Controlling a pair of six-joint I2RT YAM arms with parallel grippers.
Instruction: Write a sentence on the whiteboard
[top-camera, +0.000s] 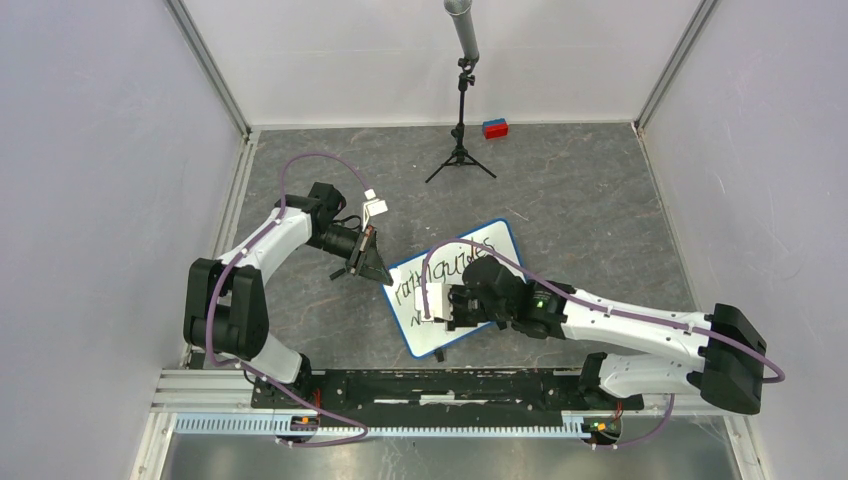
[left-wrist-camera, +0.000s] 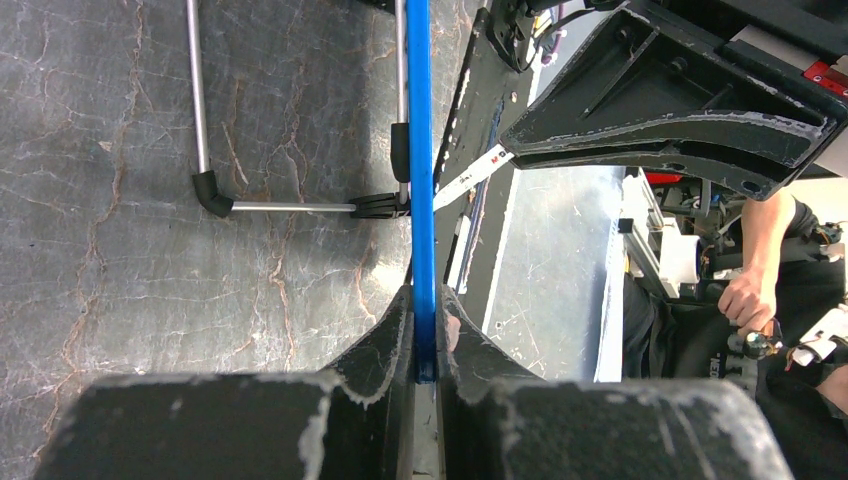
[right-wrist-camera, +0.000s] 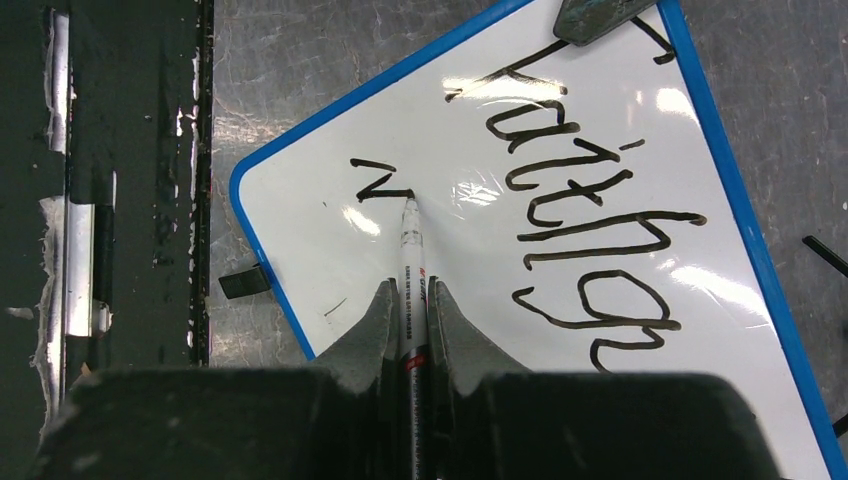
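As the left gripper clamps the blue-rimmed whiteboard steady, the right gripper pinches a slim white marker, writing.

Top view: fixed high at the near edge, looking steeply down over the whole bench. Left wrist view: very close, sighting edge-on along the blue rim of the whiteboard. Right wrist view: close above the whiteboard's written face, which the top view also shows.
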